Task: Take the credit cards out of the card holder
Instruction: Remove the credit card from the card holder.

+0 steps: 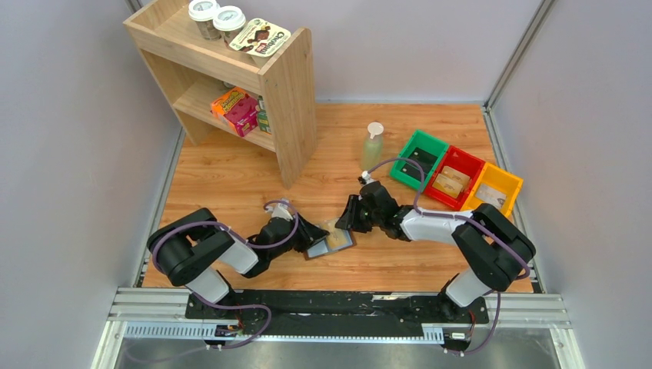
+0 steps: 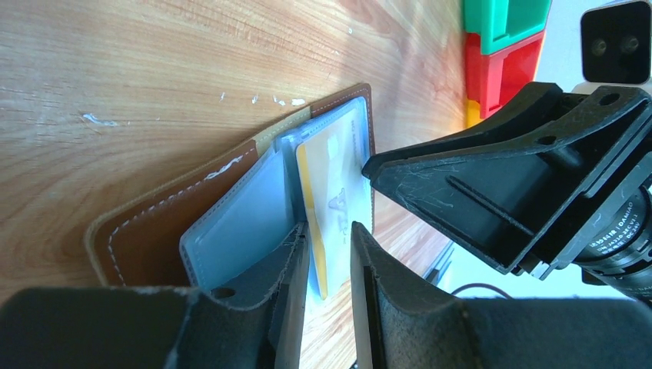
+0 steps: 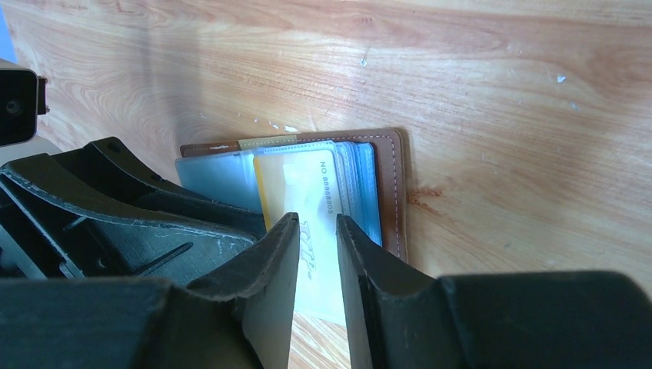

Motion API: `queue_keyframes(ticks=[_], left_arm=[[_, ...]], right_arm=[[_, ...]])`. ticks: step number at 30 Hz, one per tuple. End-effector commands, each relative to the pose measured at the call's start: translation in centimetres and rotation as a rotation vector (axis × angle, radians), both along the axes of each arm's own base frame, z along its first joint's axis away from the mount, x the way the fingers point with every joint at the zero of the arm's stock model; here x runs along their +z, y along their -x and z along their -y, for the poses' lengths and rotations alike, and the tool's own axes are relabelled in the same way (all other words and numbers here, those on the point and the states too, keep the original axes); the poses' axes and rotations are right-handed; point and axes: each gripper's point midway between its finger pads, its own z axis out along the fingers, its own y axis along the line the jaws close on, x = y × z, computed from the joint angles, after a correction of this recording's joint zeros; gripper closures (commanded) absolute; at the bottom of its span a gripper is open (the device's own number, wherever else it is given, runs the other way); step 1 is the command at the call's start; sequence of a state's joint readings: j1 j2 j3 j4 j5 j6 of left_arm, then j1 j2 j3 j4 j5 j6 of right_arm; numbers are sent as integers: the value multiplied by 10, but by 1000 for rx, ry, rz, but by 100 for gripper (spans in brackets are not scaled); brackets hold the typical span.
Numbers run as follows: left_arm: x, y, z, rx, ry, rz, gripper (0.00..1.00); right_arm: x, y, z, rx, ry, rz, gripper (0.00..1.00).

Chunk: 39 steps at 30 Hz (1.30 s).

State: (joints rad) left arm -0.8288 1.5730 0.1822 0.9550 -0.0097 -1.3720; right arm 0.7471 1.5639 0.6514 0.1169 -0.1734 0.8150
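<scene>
At the middle of the worktop (image 1: pixel 231 177) the card holder (image 3: pixel 390 184) lies open, a pale gold card (image 3: pixel 300 184) partly out of its pocket. Its long axis points into my right end effector (image 3: pixel 317 221), fingers narrowly parted, gripping nothing. The left end effector (image 2: pixel 329 228), likewise parted and empty, sits at the holder's left side.

The left gripper (image 2: pixel 327 254) covers the card holder's (image 2: pixel 154 231) left end.

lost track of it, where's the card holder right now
In the top view the card holder lies open on the table near front centre, between the left hand and the right hand.
</scene>
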Motion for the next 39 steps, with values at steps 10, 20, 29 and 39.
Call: queue_keyframes(ticks=[10, 20, 29, 39], left_arm=[[13, -8, -2, 55, 53, 28, 62], [-2, -2, -4, 57, 29, -34, 56], [26, -5, -2, 49, 72, 55, 74], [48, -4, -10, 56, 96, 136, 86]], right_arm=[[-42, 43, 27, 25, 126, -203, 68], [-54, 54, 29, 19, 129, -268, 69], [-59, 54, 31, 11, 142, -276, 69], [-64, 54, 32, 11, 156, -289, 69]])
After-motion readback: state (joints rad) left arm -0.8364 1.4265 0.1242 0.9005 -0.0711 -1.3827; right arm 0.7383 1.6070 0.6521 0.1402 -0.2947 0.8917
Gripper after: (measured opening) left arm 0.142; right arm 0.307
